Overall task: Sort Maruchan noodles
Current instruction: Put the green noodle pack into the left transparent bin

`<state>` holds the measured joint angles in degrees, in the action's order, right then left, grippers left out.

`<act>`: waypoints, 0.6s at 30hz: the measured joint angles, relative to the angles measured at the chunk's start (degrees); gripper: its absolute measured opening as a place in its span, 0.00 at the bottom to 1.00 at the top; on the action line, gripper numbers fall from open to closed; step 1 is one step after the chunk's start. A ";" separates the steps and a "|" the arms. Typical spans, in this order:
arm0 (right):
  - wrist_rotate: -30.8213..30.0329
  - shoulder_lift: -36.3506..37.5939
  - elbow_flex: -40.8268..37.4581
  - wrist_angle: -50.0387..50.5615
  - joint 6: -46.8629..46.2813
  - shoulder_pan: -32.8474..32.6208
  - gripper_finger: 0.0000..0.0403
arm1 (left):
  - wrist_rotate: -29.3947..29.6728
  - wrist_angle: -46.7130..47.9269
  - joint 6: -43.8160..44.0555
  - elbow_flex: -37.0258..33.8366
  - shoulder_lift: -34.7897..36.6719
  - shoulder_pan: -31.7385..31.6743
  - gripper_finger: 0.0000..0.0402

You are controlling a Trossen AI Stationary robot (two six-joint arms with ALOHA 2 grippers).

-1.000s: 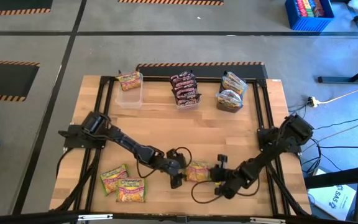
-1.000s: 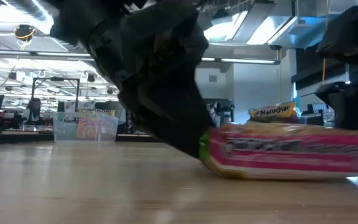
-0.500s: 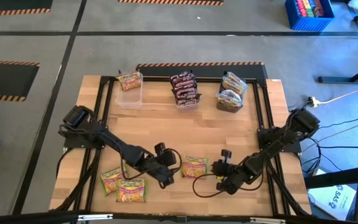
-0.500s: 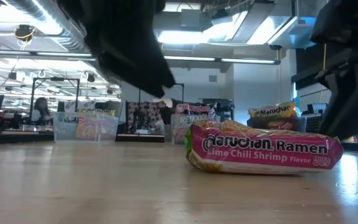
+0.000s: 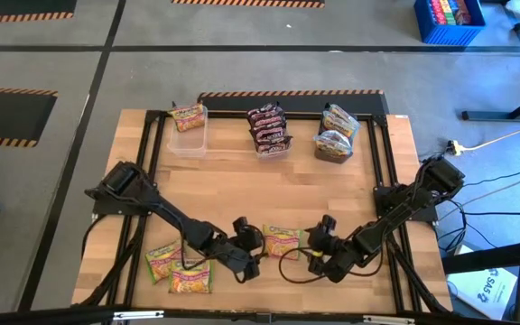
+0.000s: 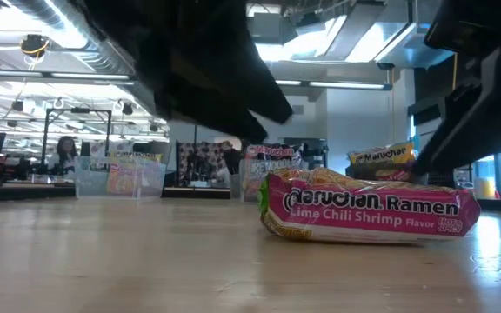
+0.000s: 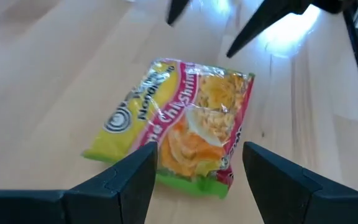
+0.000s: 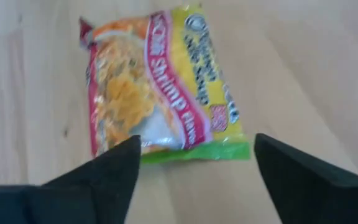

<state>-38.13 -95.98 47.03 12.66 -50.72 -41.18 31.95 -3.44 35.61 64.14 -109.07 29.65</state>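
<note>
Packet of Lime Chili Shrimp noodles [image 5: 283,242] lies flat on table [image 5: 314,185], near 6 o'clock edge, between my two end effectors. Left end effector [image 5: 249,262] at its 8 o'clock, fingers apart. Right end effector [image 5: 317,259] at its 4 o'clock, fingers apart, low over wood. My judgement: only one should close in, straddle packet edges squarely, pinch lightly, avoid crushing.

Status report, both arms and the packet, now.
Left gripper open, right gripper open, flanking the lime chili shrimp packet. Packet flat on the table, ungripped. Nothing between fingers and packet.
</note>
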 joint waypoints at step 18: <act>15.67 0.00 0.02 -7.63 16.05 18.78 0.81 | -8.73 -22.19 -7.68 0.04 -10.39 1.49 0.58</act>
<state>-22.46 -95.98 47.05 5.03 -34.67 -22.40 23.23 -25.63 27.93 64.18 -119.46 31.14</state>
